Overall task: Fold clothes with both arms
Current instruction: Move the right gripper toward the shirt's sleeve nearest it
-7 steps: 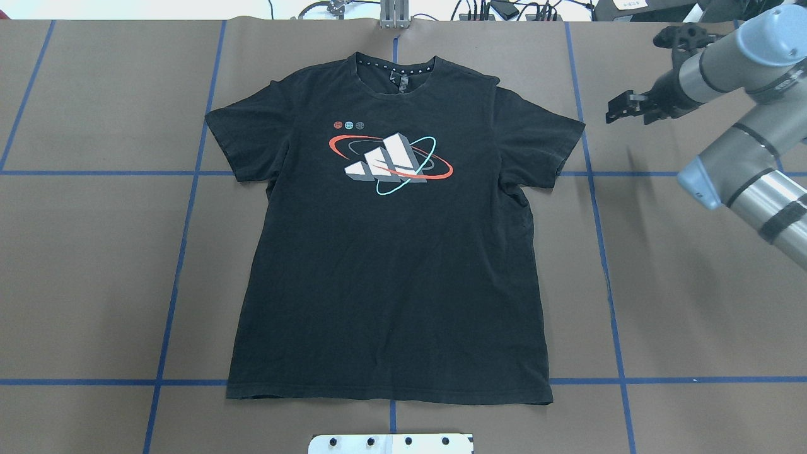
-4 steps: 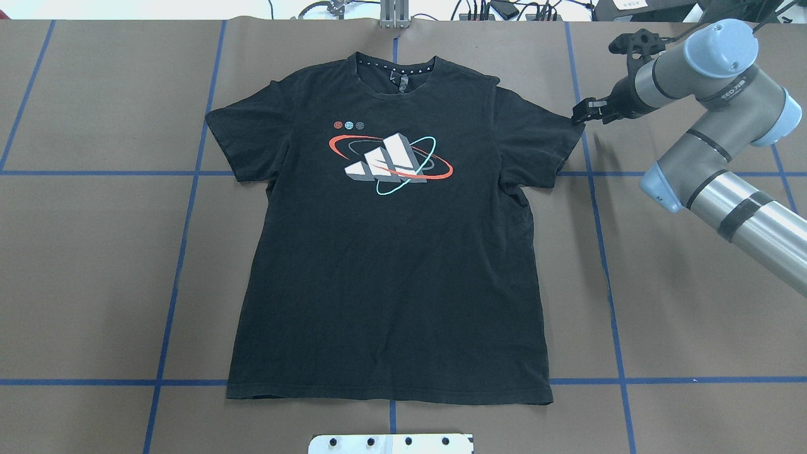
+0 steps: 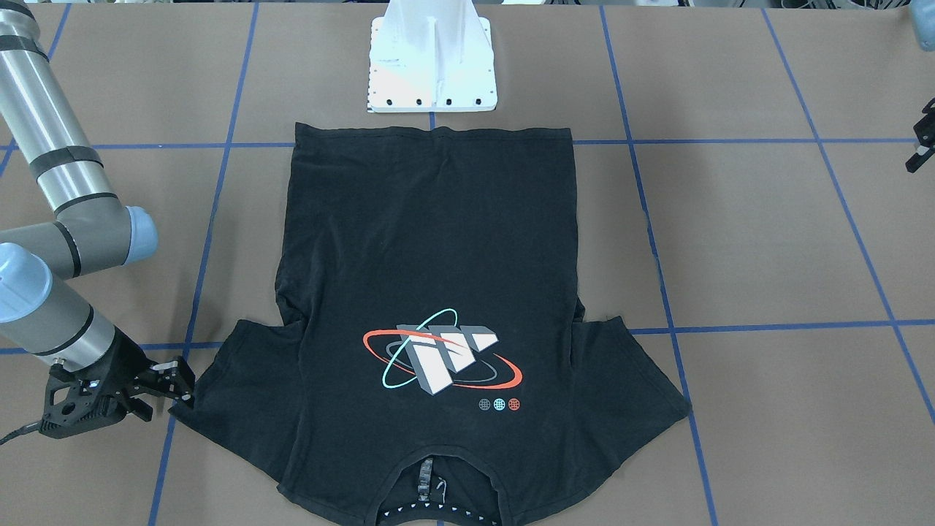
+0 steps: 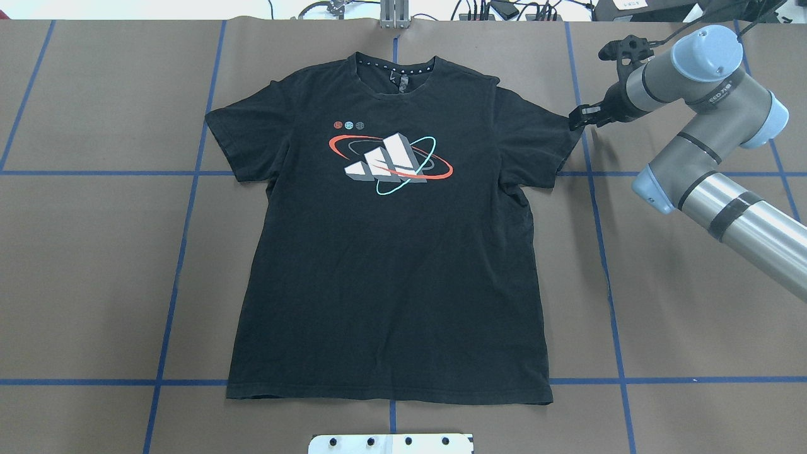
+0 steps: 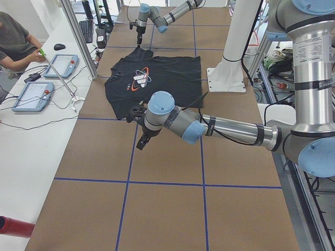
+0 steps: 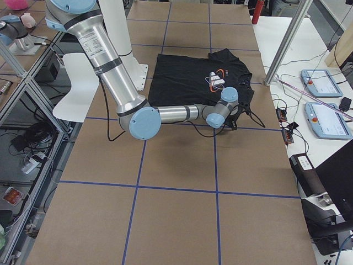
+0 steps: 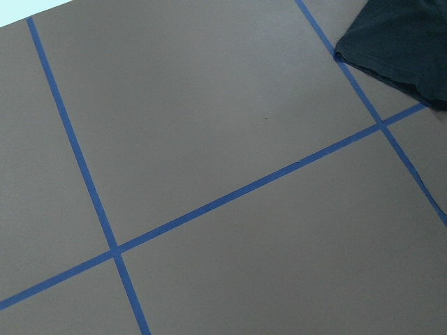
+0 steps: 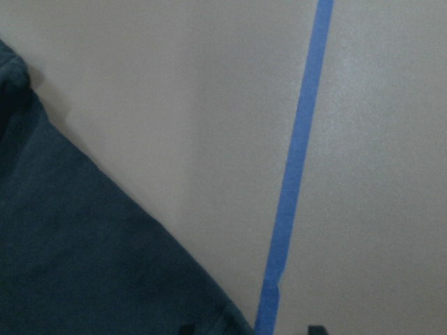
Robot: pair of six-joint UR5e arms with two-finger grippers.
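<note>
The left claw (image 5: 141, 140) hangs over bare brown worktop (image 4: 94, 252), its tips pointing down high above it. Only its edge shows from across the worktop, so I cannot tell whether it is spread or pressed together. Its wrist camera sees crossing tape and, at the top right corner of that view, a dark sleeve corner, so the cloth is near this claw but clear of it.

To that claw's right, between the two claws, the black T-shirt (image 4: 391, 271) lies flat and face up on the worktop. Both short sleeves are spread out, the hem is towards the white pedestal (image 3: 432, 66), and the neck (image 4: 394, 72) with its patterned lining is at the far edge. The white, red and teal logo (image 4: 391, 161) sits on the chest with three small round marks (image 4: 348, 125) just above it.

Further right, the right claw (image 4: 575, 118) is low at the outer tip of the sleeve (image 4: 548, 135) on its side, with the fingers reaching towards the cloth. Its wrist camera shows two fingertips (image 8: 314, 328) spread apart at the bottom of the view, the sleeve's edge running between them beside a blue tape line (image 8: 297, 160). This claw is spread, right at the sleeve tip
</note>
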